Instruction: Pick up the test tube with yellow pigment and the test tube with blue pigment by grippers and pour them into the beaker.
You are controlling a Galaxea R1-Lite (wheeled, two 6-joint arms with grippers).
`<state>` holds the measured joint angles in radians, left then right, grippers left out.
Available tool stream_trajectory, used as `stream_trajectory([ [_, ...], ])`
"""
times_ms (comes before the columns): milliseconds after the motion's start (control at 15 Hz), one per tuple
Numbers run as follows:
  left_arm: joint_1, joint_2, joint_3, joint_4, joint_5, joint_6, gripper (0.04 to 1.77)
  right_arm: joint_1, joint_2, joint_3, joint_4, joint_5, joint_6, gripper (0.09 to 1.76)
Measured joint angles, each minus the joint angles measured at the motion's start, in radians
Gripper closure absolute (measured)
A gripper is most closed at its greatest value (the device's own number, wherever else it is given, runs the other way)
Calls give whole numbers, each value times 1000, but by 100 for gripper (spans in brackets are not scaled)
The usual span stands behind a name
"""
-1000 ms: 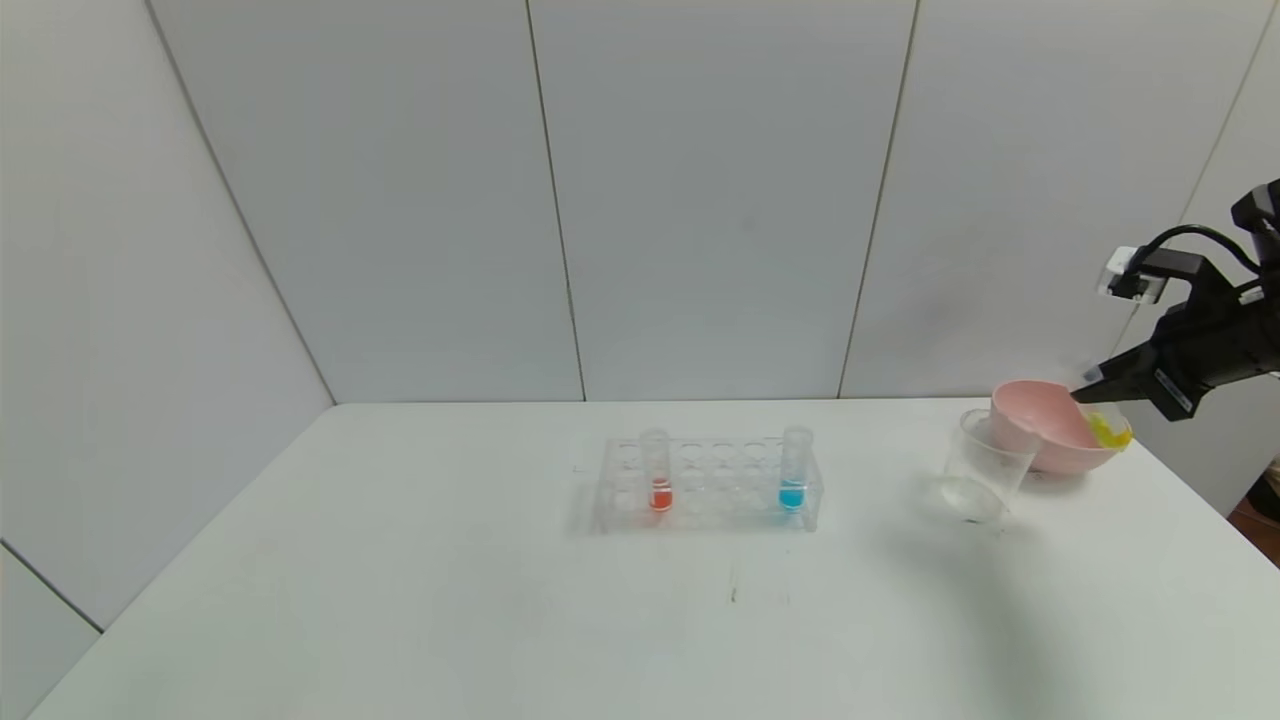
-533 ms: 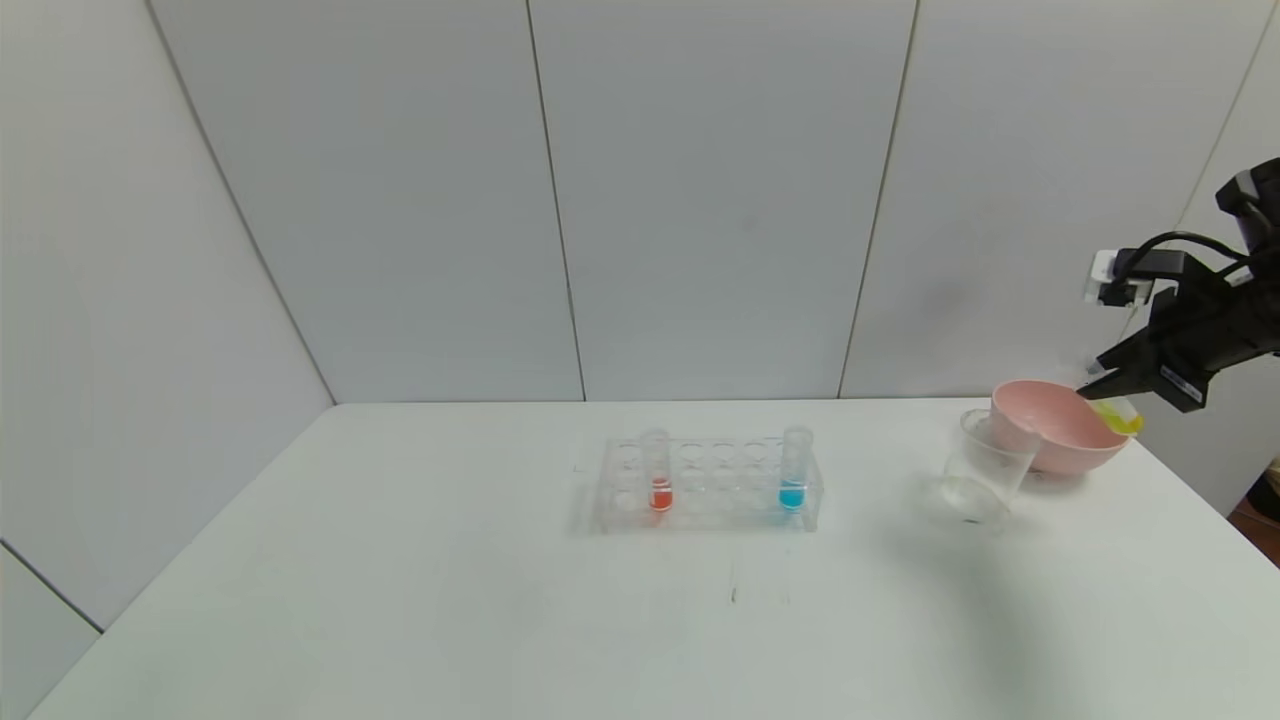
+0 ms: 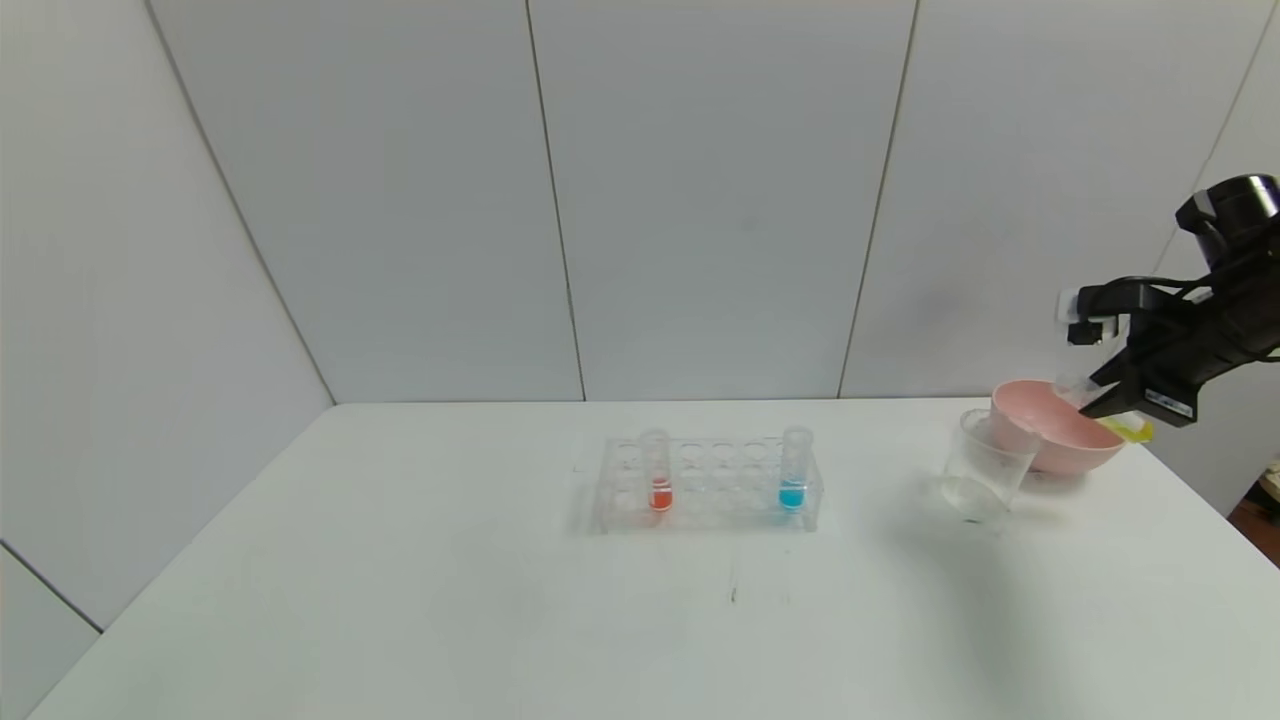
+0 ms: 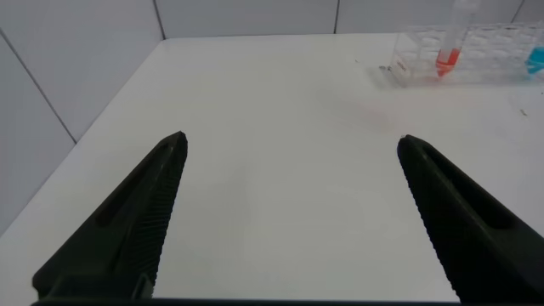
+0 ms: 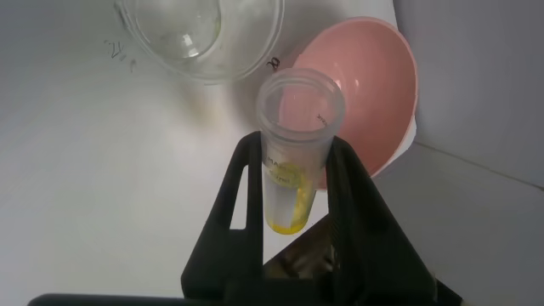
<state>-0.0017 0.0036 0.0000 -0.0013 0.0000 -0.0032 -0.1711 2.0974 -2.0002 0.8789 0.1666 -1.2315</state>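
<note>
My right gripper [image 3: 1098,398] is shut on the test tube with yellow pigment [image 5: 295,153] and holds it tilted above the pink bowl [image 3: 1060,432] at the table's far right. The tube's open mouth points toward the bowl and the beaker [image 5: 202,32]; a little yellow liquid [image 3: 1132,429] sits at its bottom. The clear beaker [image 3: 985,465] stands just left of the bowl. The test tube with blue pigment [image 3: 794,470] stands upright at the right end of the clear rack [image 3: 706,484]. My left gripper [image 4: 291,140] is open and empty over bare table.
A tube with orange-red liquid [image 3: 657,472] stands at the rack's left end; it also shows in the left wrist view [image 4: 451,36]. The white table [image 3: 500,600] is bounded by grey wall panels behind and at the left.
My right gripper has turned roughly in place above the pink bowl, turning the yellow tube with it. The rack, beaker and bowl have not moved.
</note>
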Motion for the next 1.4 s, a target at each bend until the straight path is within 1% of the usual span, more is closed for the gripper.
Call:
stream_trajectory([
  [200,0,0,0,0,0,0,5,34,3,0,1,-47,-5,134],
  [400,0,0,0,0,0,0,5,65,6,0,2,-58,-7,134],
  [533,0,0,0,0,0,0,5,81,10,0,6,-86,-9,134],
  [800,0,0,0,0,0,0,5,98,16,0,17,-94,-9,134],
  [933,0,0,0,0,0,0,5,104,18,0,17,-132,-21,134],
  [1200,0,0,0,0,0,0,5,118,20,0,13,-141,-24,134],
  [1267,0,0,0,0,0,0,5,121,20,0,11,-154,-27,134],
  [1400,0,0,0,0,0,0,5,127,21,0,5,-213,-59,134],
])
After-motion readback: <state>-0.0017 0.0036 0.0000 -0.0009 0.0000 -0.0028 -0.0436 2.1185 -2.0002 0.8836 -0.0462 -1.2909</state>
